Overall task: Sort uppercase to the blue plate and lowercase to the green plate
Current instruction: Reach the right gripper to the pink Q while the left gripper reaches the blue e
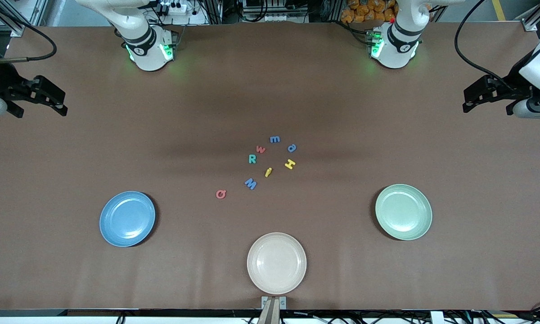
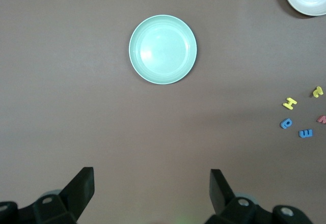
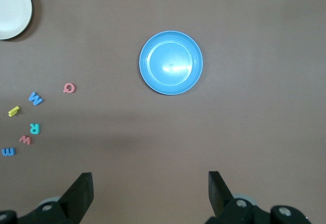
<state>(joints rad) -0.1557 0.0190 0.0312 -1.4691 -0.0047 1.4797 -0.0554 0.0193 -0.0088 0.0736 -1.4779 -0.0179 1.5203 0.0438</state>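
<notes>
Letters lie clustered mid-worktop, unsorted; we see left gripper and right gripper spread, waiting at its ends.

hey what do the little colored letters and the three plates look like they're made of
Letters, such as the yellow H and teal R: probably foam, judging by the flat, matte, solid-color cutouts with soft edges.
Blue plate, green plate and beige plate: likely molded plastic or a similar composite, with a smooth, slightly glossy finish, soft highlights and concentric rings. Ceramic cannot be ruled out.
</notes>
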